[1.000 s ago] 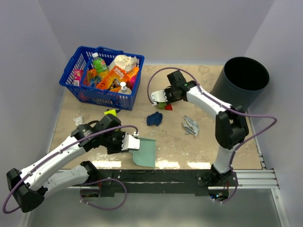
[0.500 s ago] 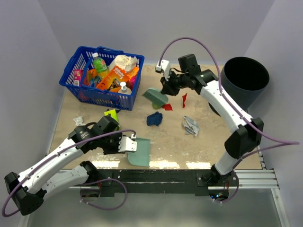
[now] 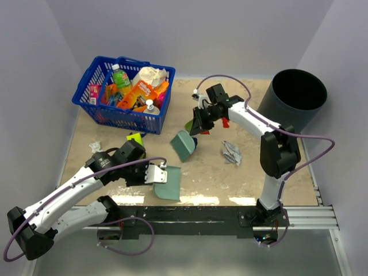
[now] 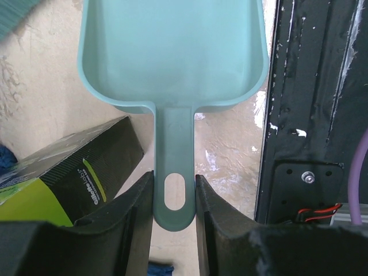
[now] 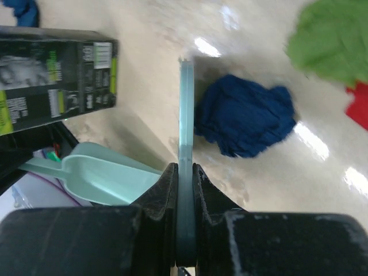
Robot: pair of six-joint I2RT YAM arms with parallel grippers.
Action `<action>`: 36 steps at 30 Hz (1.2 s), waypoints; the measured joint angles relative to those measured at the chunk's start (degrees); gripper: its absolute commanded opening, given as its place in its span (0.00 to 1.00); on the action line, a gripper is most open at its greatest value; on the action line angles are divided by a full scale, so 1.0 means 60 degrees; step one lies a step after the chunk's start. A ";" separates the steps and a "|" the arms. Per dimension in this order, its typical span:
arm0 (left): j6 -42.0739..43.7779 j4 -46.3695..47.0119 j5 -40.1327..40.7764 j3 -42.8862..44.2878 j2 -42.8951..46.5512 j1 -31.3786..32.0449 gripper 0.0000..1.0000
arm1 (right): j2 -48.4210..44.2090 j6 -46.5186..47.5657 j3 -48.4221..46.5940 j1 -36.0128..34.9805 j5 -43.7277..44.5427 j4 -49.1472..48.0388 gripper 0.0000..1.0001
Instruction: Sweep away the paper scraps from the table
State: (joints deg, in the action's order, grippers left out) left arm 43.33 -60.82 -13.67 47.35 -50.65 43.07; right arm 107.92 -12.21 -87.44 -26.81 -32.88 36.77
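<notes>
Left gripper (image 4: 174, 191) was clamped tight on the dustpan (image 4: 172, 52) handle, with the pan straight ahead of its fingers over the table (image 3: 253, 172) by the front edge. A green-and-black box (image 4: 63, 172) sat just beside those fingers.

Right gripper (image 5: 185, 172) was closed on the brush (image 5: 185, 115), seen edge-on. A dark blue scrap (image 5: 244, 118) lay just beside the brush, right in front of the fingers. The green scrap (image 5: 330, 40) and red scrap (image 5: 359, 106) were farther out, past the blue one. A grey scrap (image 3: 232, 152) lay off to the side, apart from the brush.

Pale lilac walls (image 3: 230, 34) — evenly lit
</notes>
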 measured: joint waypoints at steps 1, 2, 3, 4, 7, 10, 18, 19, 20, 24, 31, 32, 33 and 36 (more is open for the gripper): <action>0.0004 0.0004 0.0044 0.0004 -0.0029 0.0000 0.00 | -0.0055 -0.0117 0.0171 0.0076 0.0131 0.0022 0.00; 0.0036 0.0004 0.0091 0.0007 -0.0051 0.0000 0.00 | -0.0124 -0.0175 0.0346 0.0200 0.0262 0.0069 0.00; 0.0058 0.0011 0.0142 0.0007 -0.0058 0.0000 0.00 | -0.0248 -0.0193 0.0594 0.0386 0.0474 0.0109 0.00; 0.0069 0.0033 0.0200 0.0007 -0.0058 0.0000 0.00 | -0.0459 -0.0204 0.0907 0.0619 0.0674 0.0171 0.00; 0.0146 0.0124 0.0386 0.0015 -0.0062 -0.0044 0.00 | -0.1413 0.0113 0.1832 0.1574 0.0962 0.0590 0.00; 0.0168 0.0280 0.0477 0.0022 -0.0087 -0.0069 0.00 | -0.2412 0.1286 0.2135 0.2466 0.0743 0.1173 0.00; 0.0033 0.0678 0.0142 0.0273 -0.0470 -0.0113 0.00 | -0.3260 0.4940 -0.0011 0.2157 -0.0510 0.0994 0.00; 0.0029 0.0714 0.0084 0.0277 -0.0474 -0.0113 0.00 | -0.3096 0.5537 -0.0415 0.2040 -0.0433 0.0805 0.00; 0.0018 0.0732 0.0040 0.0277 -0.0477 -0.0113 0.00 | -0.2943 0.6273 -0.0667 0.1934 -0.0317 0.0510 0.00; -0.0138 0.0827 -0.0146 0.0302 -0.0532 -0.0113 0.00 | -0.2652 0.9358 0.0044 0.1282 0.0845 -0.1228 0.00; -0.0222 0.0867 -0.0171 0.0674 -0.0688 -0.0259 0.00 | -0.1610 1.3886 0.1858 0.0266 0.2018 -0.4018 0.00; -0.0251 0.0907 -0.0178 0.0747 -0.0714 -0.0317 0.00 | -0.1603 1.4553 0.2146 0.0215 0.2065 -0.4262 0.00; -0.0288 0.0954 -0.0178 0.0816 -0.0754 -0.0372 0.00 | -0.1606 1.5176 0.2361 0.0193 0.2073 -0.4313 0.00; -0.0295 0.1086 -0.0175 0.0947 -0.0871 -0.0477 0.00 | -0.1625 1.6699 0.2656 0.0171 0.2044 -0.4058 0.00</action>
State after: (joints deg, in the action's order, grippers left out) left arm 41.56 -54.30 -14.72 53.04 -55.88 40.21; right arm 98.17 87.99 -71.50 -25.78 -20.62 12.43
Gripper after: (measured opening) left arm 0.353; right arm 0.106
